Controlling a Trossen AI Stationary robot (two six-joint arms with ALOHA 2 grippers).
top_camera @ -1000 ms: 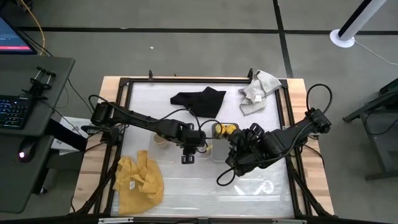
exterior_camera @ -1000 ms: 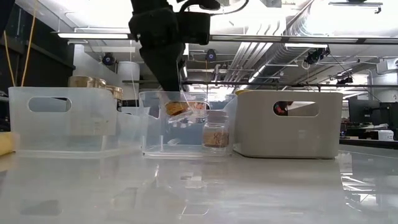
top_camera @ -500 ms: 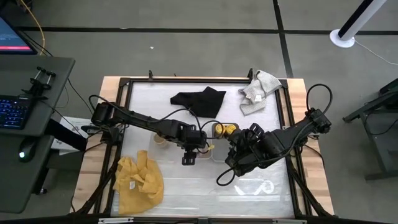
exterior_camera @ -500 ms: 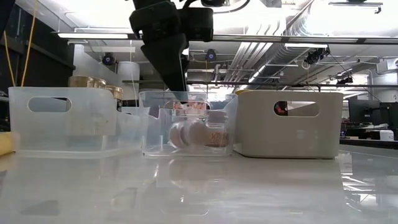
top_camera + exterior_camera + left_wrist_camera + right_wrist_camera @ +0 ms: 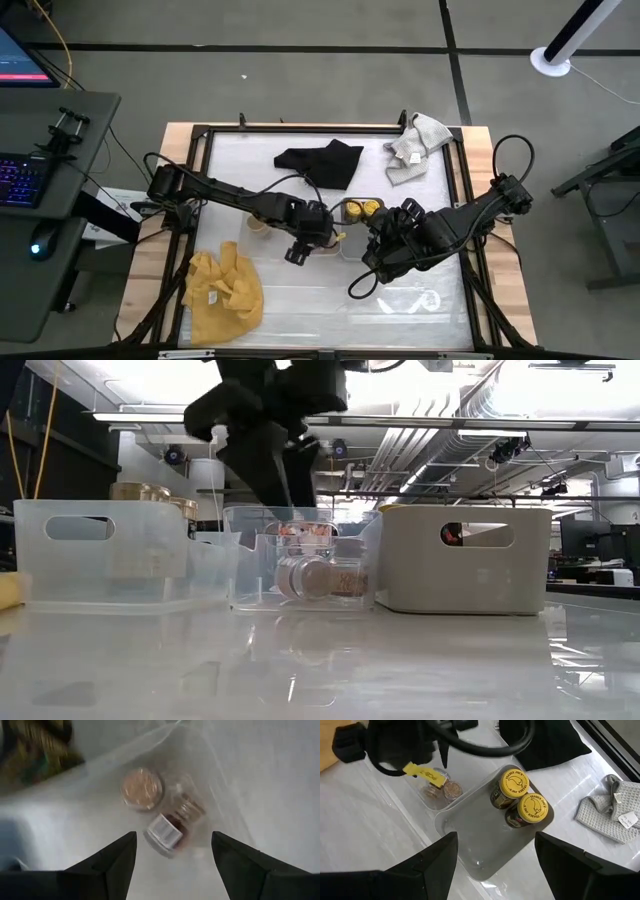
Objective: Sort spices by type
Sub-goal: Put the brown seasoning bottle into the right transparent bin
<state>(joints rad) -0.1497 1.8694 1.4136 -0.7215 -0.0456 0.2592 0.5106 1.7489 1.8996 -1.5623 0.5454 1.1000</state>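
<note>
My left gripper [image 5: 297, 253] [image 5: 172, 850] is open above the middle clear tray [image 5: 245, 575], touching nothing. In that tray one tiny brownish jar [image 5: 142, 789] stands upright and a second [image 5: 172, 825] lies on its side against it, white end [image 5: 162, 834] toward the camera. The low view shows the same pair [image 5: 312, 575]. Two yellow-topped jars [image 5: 514, 784] [image 5: 532, 807] stand together in the grey tray [image 5: 480, 845]. My right gripper [image 5: 495, 865] [image 5: 378, 262] is open, hovering over the near side of the grey tray. Tan-topped jars [image 5: 145, 491] stand in the left clear tray [image 5: 100, 555].
A black cloth [image 5: 322, 160] and a grey cloth [image 5: 412, 143] lie toward the far edge, and a yellow cloth [image 5: 222, 288] lies at the near left. The three trays stand in a row across the table's middle. Bare table [image 5: 330, 310] stretches along the near edge.
My left gripper has let go of the tiny brownish jar it held inside the middle clear tray. The jar has dropped, tipped over and come to rest on its side beside the upright one. The gripper has tilted.
</note>
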